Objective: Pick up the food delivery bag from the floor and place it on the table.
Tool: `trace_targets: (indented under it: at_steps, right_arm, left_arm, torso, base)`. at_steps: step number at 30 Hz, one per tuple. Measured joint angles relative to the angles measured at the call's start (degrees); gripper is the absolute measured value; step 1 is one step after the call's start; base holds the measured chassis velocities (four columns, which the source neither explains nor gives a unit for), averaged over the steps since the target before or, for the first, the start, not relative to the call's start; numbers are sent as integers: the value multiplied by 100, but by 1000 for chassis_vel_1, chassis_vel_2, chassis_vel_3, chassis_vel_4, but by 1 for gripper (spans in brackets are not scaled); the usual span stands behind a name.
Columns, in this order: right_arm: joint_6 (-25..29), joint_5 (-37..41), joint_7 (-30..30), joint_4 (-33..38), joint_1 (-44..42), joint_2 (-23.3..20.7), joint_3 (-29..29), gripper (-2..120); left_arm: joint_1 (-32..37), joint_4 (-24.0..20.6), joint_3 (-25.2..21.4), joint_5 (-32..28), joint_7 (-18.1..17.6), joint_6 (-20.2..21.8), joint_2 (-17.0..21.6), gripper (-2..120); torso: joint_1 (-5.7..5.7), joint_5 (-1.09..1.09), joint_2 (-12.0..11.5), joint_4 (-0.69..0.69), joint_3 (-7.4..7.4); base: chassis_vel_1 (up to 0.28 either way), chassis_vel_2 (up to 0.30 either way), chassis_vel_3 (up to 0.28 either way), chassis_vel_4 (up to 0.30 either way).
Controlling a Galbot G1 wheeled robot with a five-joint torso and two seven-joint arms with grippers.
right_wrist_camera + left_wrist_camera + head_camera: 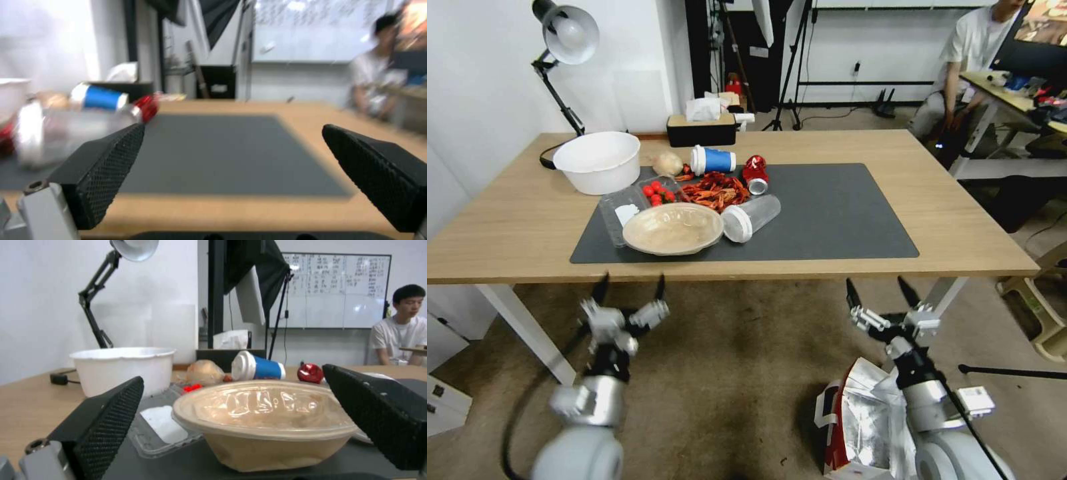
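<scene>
Lying on the floor [727, 373] beside the right arm, the food delivery bag [864, 420] was not yet lifted. Both the left gripper [630, 288] and right gripper [882, 292] hung spread and empty before the table [960, 220], so everything remained.
</scene>
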Motion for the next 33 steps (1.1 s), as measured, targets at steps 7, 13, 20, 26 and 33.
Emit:
trace_targets:
  at_steps: [7,13,20,26,33]
  right_arm:
    - [-490,-531,580,853,0,-45,-110,100]
    - [-575,-612,660,898,7,-55,-129,100]
    - [-543,-602,658,844,0,-44,-128,100]
    - [-526,-592,651,833,0,-41,-127,100]
    - [-513,-585,645,829,-12,-36,-122,100]
  left_arm:
    - [-49,-139,-134,-273,-45,33,144,100]
    - [-30,-94,-132,-192,-20,-60,122,100]
    - [-9,-79,-125,-173,-30,-86,121,100]
    - [-4,-77,-116,-158,-47,-86,117,100]
    - [10,-74,-95,-143,-53,-89,102,100]
  torso:
    - [63,1,137,3,77]
    - [119,0,263,1,145]
    - [144,0,320,1,176]
    - [110,1,241,1,134]
    - [6,1,3,1,-1]
  base:
    - [0,0,0,0]
    - [0,0,0,0]
    - [0,0,0,0]
    - [0,0,0,0]
    - [0,0,0,0]
